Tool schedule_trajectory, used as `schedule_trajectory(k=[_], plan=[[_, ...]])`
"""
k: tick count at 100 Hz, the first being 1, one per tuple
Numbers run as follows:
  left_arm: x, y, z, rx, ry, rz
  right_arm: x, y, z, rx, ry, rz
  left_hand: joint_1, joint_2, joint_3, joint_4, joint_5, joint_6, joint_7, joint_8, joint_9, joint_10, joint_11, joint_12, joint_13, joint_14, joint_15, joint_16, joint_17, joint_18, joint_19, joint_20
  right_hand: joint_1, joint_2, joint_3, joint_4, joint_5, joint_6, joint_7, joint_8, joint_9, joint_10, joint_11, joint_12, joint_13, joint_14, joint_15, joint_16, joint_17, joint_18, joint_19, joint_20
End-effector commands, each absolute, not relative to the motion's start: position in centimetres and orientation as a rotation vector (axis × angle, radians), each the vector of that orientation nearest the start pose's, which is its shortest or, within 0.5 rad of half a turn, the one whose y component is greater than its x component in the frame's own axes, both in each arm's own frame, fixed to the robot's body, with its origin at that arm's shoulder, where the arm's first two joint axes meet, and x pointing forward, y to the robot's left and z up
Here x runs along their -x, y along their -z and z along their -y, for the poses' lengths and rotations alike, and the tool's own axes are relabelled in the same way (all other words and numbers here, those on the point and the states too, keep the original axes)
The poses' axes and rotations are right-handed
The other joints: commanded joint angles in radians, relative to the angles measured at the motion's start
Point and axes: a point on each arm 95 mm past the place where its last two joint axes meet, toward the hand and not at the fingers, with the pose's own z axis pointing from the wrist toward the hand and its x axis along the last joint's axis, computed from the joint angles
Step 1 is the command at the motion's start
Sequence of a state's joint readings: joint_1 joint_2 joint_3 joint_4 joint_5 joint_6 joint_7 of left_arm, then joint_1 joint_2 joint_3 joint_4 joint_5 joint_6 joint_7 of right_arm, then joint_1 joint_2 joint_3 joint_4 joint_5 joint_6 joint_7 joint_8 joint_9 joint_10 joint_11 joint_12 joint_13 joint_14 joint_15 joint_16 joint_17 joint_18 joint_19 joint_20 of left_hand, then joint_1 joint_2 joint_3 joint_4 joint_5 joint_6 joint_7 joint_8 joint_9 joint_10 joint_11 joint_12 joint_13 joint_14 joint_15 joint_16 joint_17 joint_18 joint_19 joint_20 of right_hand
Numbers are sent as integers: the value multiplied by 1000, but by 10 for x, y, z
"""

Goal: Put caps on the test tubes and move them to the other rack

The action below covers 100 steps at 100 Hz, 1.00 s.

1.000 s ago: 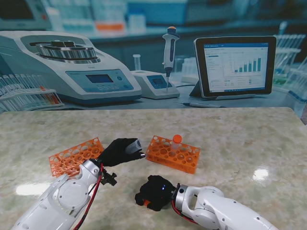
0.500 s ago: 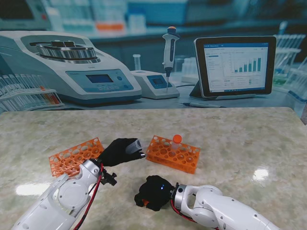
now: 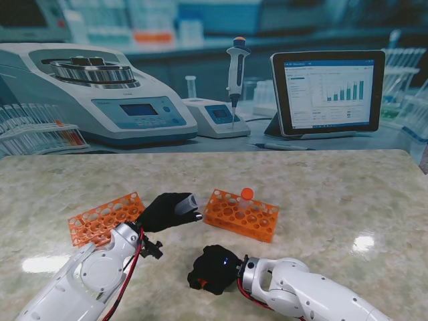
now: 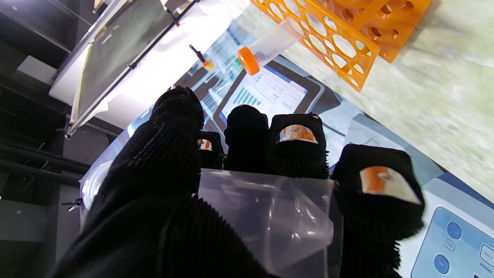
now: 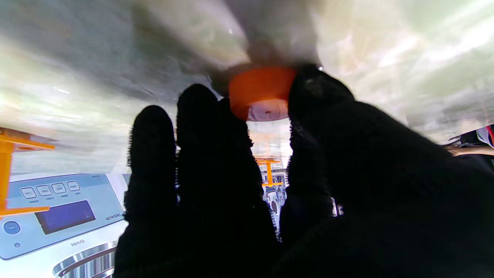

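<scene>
Right hand [image 3: 212, 269] is pinching an orange cap [image 5: 261, 92] down at the table, left hand [image 3: 168, 209] is wrapped round an open tube [image 4: 270, 220] between the two racks [image 3: 242, 214]. Looks like capping stage; next they need to meet up.

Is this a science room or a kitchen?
Probably a science lab. Behind the table there's a centrifuge, a pipette on its stand, and two orange test tube racks on the table.
</scene>
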<state>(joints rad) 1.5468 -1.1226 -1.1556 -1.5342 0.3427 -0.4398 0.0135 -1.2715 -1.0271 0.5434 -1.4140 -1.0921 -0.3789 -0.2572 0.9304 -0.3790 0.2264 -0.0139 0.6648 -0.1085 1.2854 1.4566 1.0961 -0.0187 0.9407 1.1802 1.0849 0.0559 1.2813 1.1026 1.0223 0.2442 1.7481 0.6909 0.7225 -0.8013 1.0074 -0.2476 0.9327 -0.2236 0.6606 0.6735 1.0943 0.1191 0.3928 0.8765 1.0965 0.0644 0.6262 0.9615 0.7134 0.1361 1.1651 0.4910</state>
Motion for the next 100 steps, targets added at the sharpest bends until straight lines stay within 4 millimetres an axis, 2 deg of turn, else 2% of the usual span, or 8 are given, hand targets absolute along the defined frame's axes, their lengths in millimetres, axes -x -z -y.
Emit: schedule_trajectory(k=[1, 5, 7, 11, 100], plan=[[-385, 323, 41, 1531, 2308, -1305, -322, 412, -133, -531, -1824, -2234, 15, 35, -11, -2, 19, -57, 92, 63, -7, -46, 14, 14, 12, -28, 31, -6, 51, -56, 159, -33, 210, -29, 172, 66, 51, -13, -10, 19, 119, -165, 80, -22, 31, -34, 48, -7, 16, -4, 42, -26], [-385, 323, 41, 1531, 2308, -1305, -322, 412, -133, -531, -1829, -2230, 15, 34, -11, -2, 19, -57, 92, 63, -7, -46, 14, 14, 12, -28, 31, -6, 51, -56, 159, -33, 213, -35, 177, 66, 55, -14, -9, 21, 123, -168, 82, -22, 35, -35, 48, -8, 19, -1, 42, -33], [-385, 323, 40, 1531, 2308, -1305, -322, 412, -133, -530, -1831, -2229, 14, 35, -11, -2, 19, -57, 92, 63, -7, -46, 14, 14, 12, -28, 31, -6, 51, -56, 159, -33, 213, -42, 191, 56, 57, -16, -10, 26, 124, -168, 83, -24, 35, -35, 52, -12, 19, 2, 59, -66], [-385, 323, 40, 1531, 2308, -1304, -322, 412, -133, -530, -1833, -2226, 15, 34, -11, -2, 19, -57, 92, 63, -8, -47, 13, 14, 12, -28, 31, -6, 51, -56, 159, -33, 215, -46, 195, 55, 60, -18, -10, 28, 126, -170, 84, -25, 37, -36, 54, -14, 20, 4, 64, -79], [-386, 323, 39, 1532, 2306, -1300, -327, 404, -128, -564, -1920, -2139, 15, 35, -11, -2, 17, -59, 91, 63, -8, -46, 13, 13, 11, -28, 30, -6, 50, -55, 156, -34, 247, -93, 254, 27, 83, -33, 4, 35, 149, -175, 96, -28, 56, -42, 70, -25, 31, 34, 106, -144]])
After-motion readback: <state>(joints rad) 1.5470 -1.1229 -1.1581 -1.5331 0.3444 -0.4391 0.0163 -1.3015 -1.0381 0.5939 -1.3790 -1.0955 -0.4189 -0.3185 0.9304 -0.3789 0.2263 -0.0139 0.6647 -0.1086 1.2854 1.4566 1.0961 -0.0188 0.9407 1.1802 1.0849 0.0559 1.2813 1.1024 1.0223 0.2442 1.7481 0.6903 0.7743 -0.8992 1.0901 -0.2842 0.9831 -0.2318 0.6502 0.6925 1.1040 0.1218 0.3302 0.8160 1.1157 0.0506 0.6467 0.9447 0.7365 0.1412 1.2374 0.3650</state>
